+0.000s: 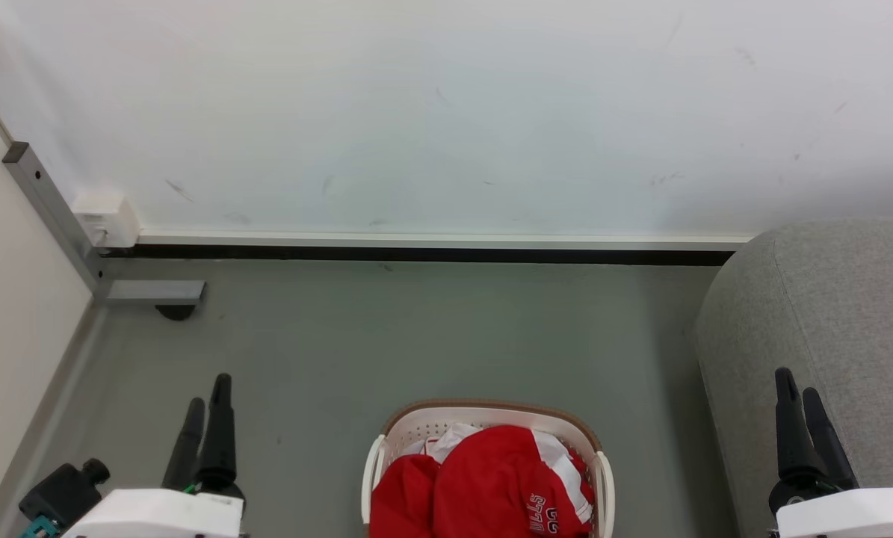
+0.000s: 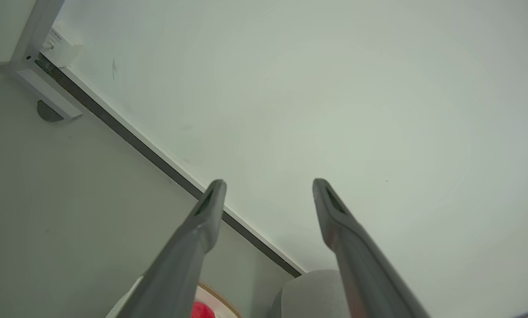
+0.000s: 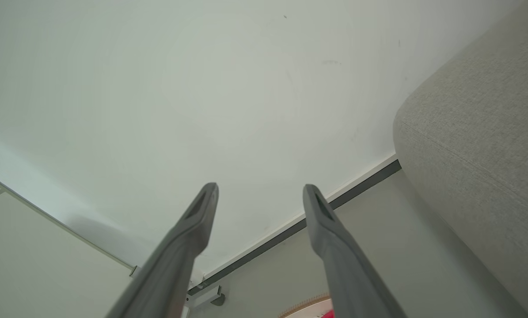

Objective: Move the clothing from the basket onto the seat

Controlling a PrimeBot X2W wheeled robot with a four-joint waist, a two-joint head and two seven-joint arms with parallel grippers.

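The red jersey [image 1: 483,482] lies bunched inside the white laundry basket [image 1: 483,409]. The basket stands on the grey floor [image 1: 416,336] at the bottom middle of the head view, well short of the white wall [image 1: 446,112]. The light grey sofa [image 1: 827,314] stands to the basket's right, apart from it. The left fingers [image 1: 220,433] and the right fingers [image 1: 790,426] point up on either side of the basket. Both pairs are spread wide, with nothing between them and touching nothing.

Grey floor [image 1: 386,336] — basket [image 1: 483,409], sofa [image 1: 820,314]
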